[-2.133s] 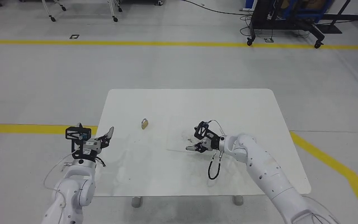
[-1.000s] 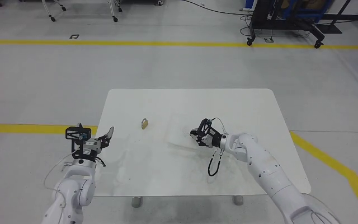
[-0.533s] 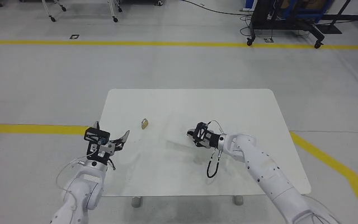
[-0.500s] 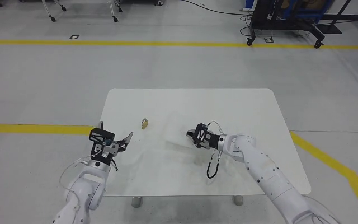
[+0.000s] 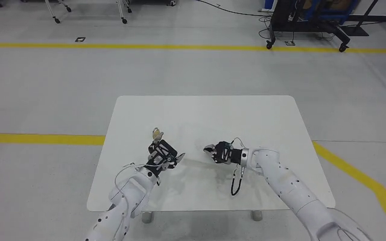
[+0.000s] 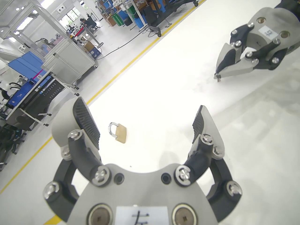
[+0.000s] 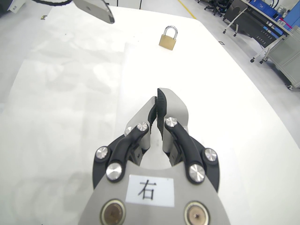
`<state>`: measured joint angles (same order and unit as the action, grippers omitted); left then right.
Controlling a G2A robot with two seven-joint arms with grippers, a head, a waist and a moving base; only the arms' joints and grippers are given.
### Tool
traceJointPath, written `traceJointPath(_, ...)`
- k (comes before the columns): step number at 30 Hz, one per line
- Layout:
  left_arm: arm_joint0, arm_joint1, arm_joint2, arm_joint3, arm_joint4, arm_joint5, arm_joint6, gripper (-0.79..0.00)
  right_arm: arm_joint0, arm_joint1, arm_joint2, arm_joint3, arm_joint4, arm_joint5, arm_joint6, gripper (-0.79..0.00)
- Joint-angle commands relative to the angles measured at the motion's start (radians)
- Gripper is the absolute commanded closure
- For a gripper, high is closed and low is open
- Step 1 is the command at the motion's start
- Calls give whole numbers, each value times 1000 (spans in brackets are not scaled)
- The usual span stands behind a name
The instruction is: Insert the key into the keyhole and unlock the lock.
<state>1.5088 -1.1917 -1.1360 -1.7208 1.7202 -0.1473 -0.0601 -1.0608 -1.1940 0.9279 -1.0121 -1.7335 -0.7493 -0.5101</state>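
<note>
My left jaws stand wide open with nothing between them, hanging over the left half of the surface. The padlock is just beyond them on the far side. It sits left of the middle of the surface and seems to lie flat, with its shackle toward the far edge.

My right jaws are pressed together, low over the middle of the surface, to the right of the padlock and well apart from it. A small dark nub shows at their tips. It may be the key, but it is too small for me to be sure.

I judge the padlock to be small, dense and fully rigid, with a brass-coloured body and a bright metal shackle. Squeezing should not harm it. Its faces look smooth, and so does the surface, so I expect it to skate away if one pad touches it before the other.

I would close the left jaws squarely across the body, not the shackle, which is thin and round and would let the lock swing. The ribbed pads should grip the flat brass well. I cannot see the keyhole. I take it to be in the end opposite the shackle, so that end must stay uncovered and turned to the right.
</note>
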Motion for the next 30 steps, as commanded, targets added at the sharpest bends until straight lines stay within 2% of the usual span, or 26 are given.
traceJointPath(1, -30, -7, 31, 30, 6, 11, -19, -785, 12, -4, -15, 18, -9, -1, 1, 0)
traceJointPath(7, -99, -23, 121, 143, 160, 51, -52, -785, 27, -9, -38, 43, -18, 27, -82, 0)
traceJointPath(15, -155, -54, 174, 229, 110, 102, -151, -785, 20, -2, -44, 40, -46, 65, -144, 0)
traceJointPath(20, -170, -64, 193, 260, 116, 113, -162, -785, 12, 0, -35, 36, -19, 79, -166, 0)
traceJointPath(25, -170, -67, 170, 265, 75, 128, -144, -785, -3, 5, -10, 25, 39, 84, -221, 0)
traceJointPath(27, -163, -64, 138, 232, 44, 131, -126, -785, -15, 10, 0, 0, 44, 86, -262, 0)
traceJointPath(30, -117, -53, 50, 141, -50, 133, -103, -785, -36, 22, 16, -42, 34, 71, -305, 0)
